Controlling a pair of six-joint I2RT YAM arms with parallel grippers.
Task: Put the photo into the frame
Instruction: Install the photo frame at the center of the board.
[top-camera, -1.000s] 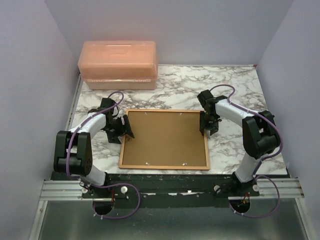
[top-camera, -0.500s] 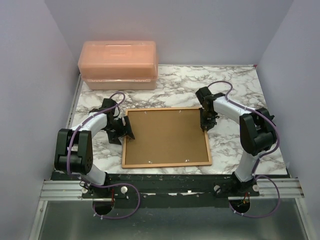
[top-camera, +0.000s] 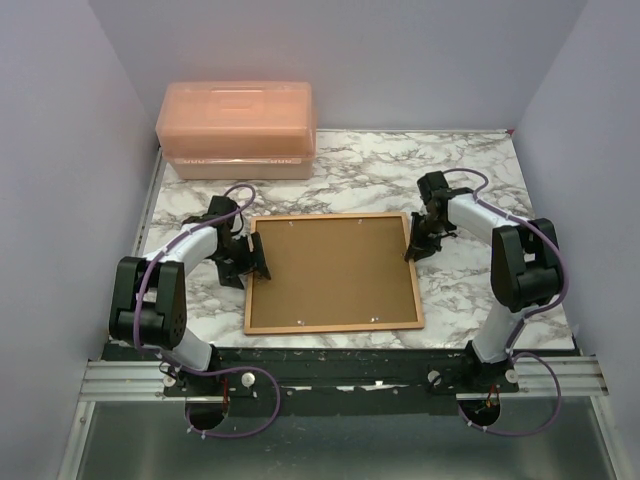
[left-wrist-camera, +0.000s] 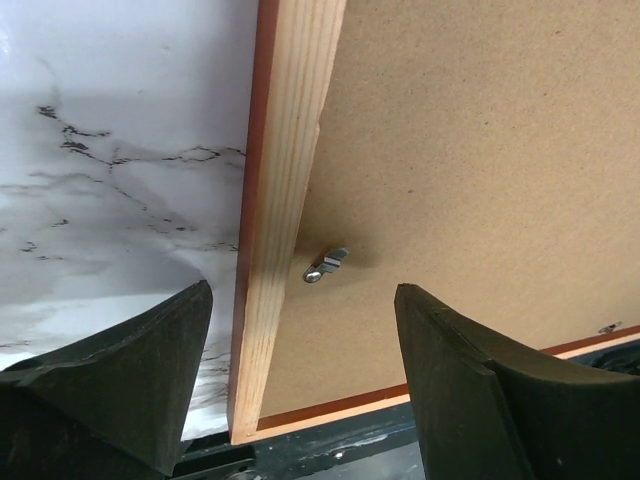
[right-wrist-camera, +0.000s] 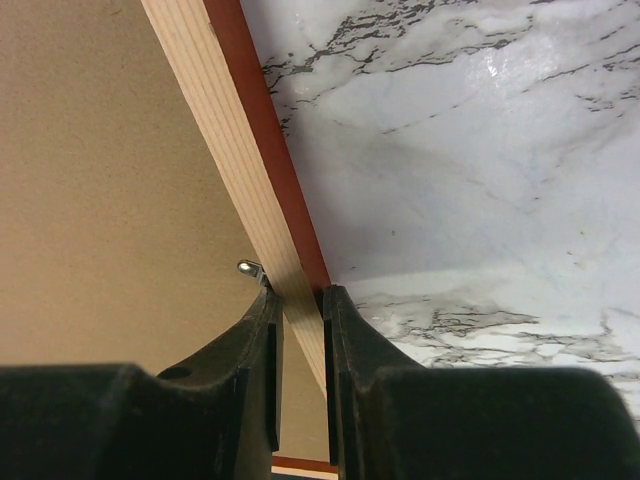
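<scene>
**Wood-backed frame lying face down between two arms**

One frame is lying near the middle of the marbled surface. Its pale wooden back is facing up, and one brown backing board is filling its opening. Two arms are reaching in from the near edge, one to the frame's left side and one to its right. One translucent orange box is sitting at the far left corner, well apart from the frame.

From above, both sets of fingers are showing only as dark shapes at the frame's edges. The wrist cameras are showing more. The left fingers are standing wide apart, one over the marble and one over the board, with the left rail running between them. Whether either is touching the wood, I cannot tell. The right fingers are pressing close together, clamping the right rail, whose red-orange outer face is showing beside the pale wood. Each wrist view is also showing one small metal clip at the rail's inner edge, two in all.
</scene>
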